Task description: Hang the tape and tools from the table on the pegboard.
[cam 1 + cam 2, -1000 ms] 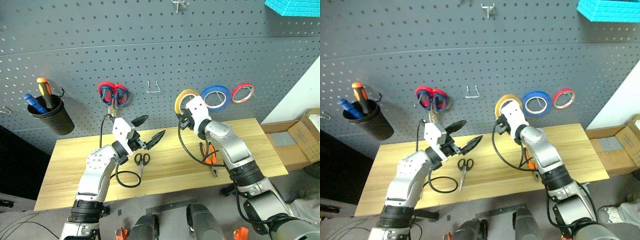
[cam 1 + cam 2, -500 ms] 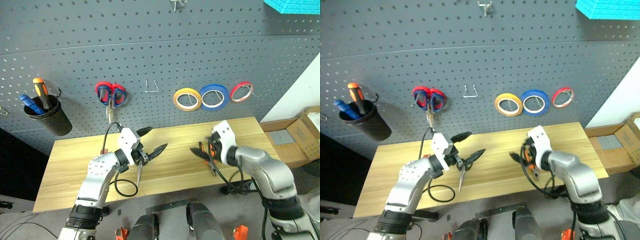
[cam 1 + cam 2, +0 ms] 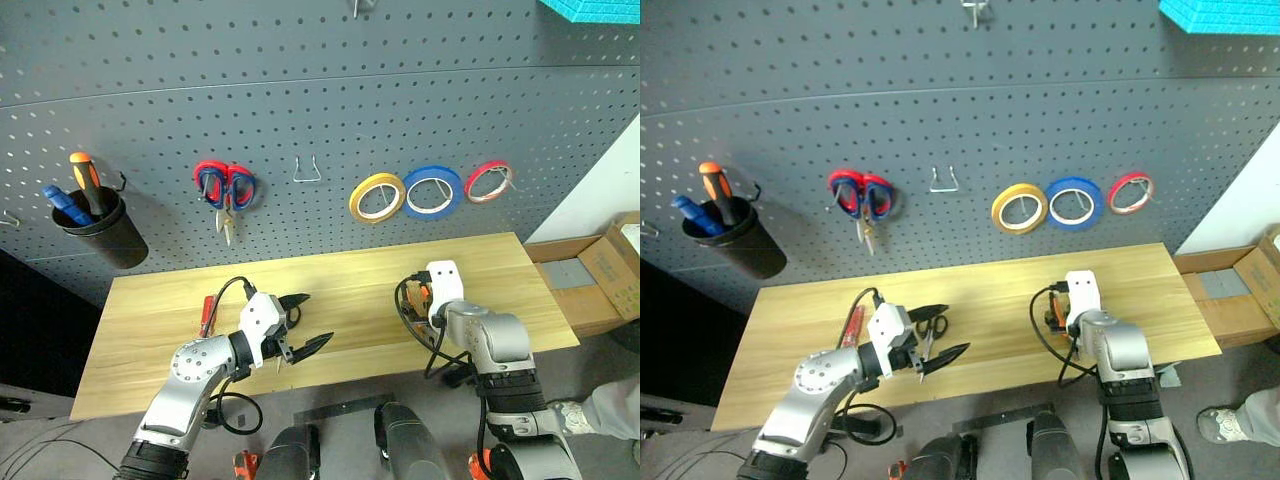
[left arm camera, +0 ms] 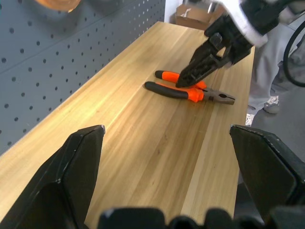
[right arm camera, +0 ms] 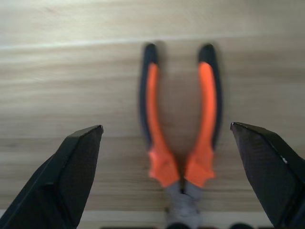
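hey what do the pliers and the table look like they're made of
Pliers: grey, dull metal head; handles look like orange plastic or rubber with black edging, matte. Table: light yellowish wood, with visible grain, plank seams and a soft sheen, so probably sealed or lacquered.

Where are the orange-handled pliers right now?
The pliers lie flat on the wooden table, toward its right end, directly under the open right gripper, below the blue tape hanging on the pegboard.

Three tape rings on the pegboard [image 3: 300,90]: yellow-tan tape [image 3: 376,197], blue tape ring [image 3: 432,191], red tape ring [image 3: 487,181]. Two scissors: red-and-blue scissors [image 3: 224,188] hung, small scissors [image 3: 930,328] on the table [image 3: 150,310]. One pliers [image 5: 180,129], two screwdrivers: red-handled screwdriver [image 3: 208,314], orange-and-black screwdriver [image 3: 87,180] in one black cup [image 3: 100,235].
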Controlling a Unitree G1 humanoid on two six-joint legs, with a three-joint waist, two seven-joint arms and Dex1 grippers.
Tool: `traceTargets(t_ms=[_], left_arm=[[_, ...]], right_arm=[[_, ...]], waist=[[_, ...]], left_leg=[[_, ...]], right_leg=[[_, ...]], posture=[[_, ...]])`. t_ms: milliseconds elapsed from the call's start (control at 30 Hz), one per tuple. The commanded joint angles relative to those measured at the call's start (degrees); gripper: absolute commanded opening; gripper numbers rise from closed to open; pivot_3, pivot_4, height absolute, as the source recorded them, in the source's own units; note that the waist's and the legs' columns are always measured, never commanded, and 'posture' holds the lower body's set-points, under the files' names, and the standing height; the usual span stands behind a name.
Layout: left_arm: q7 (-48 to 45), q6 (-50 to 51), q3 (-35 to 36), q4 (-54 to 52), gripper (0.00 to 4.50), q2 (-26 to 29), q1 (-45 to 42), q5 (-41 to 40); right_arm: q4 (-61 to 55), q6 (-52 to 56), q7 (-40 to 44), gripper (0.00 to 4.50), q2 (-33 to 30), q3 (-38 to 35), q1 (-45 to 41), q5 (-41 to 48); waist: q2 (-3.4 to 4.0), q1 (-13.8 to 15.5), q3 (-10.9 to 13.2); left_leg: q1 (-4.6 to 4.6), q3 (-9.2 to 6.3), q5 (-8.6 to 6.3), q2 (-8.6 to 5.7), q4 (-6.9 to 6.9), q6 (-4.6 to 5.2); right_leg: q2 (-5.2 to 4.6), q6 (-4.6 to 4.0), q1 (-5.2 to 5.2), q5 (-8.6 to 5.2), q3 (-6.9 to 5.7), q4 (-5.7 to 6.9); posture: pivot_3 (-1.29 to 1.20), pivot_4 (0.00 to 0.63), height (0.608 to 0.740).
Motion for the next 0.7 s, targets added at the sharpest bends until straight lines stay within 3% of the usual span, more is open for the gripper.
traceTargets(t_ms=[33,367,467,600,700], left_arm=[[0.23,0.39,1.21,-3.51,4.50,0.90,1.07,-1.02],[0.87,2.53,0.83,-5.37,4.50,0.71,0.07,-1.32],[1.20,2.95,0.97,-5.84,4.50,0.72,0.04,-1.34],[1.63,3.61,1.49,-5.83,4.50,0.82,-0.50,-1.60],[1.59,3.42,1.92,-5.20,4.50,0.67,-1.40,-1.78]], right_arm=[[1.72,-1.94,-0.84,4.46,-0.30,-0.84,-0.64,-1.12],[15.91,-9.38,1.32,4.46,1.70,-2.29,-3.46,-0.79],[19.33,-11.05,0.21,3.88,2.10,-3.43,-3.80,-1.01],[20.26,-9.28,-0.37,2.53,1.93,-4.94,-4.15,-0.53],[18.42,-7.17,1.19,2.47,0.64,-3.56,-4.09,-0.90]], waist=[[0.01,0.01,0.05],[-0.12,0.07,0.37],[-0.19,0.14,0.41],[-0.24,0.29,0.41],[-0.25,0.43,0.41]], left_leg=[[0.00,0.00,0.00,0.01,0.00,0.00],[0.05,0.08,0.01,0.03,0.04,0.00],[0.06,0.07,0.00,0.03,0.04,0.01],[0.07,0.04,0.00,0.03,0.04,0.00],[0.10,0.03,0.00,0.03,0.05,0.00]], right_leg=[[0.00,0.00,0.00,-0.01,0.00,0.00],[0.03,0.26,0.07,-0.16,0.01,-0.02],[0.03,0.21,0.09,-0.13,0.00,-0.04],[0.03,0.20,0.12,-0.13,-0.02,-0.05],[0.03,0.25,0.17,-0.16,-0.02,-0.05]], posture=[[-0.19,0.256,0.740],[-0.19,0.262,0.740],[-0.18,0.262,0.740],[-0.17,0.257,0.740],[-0.18,0.245,0.740]])
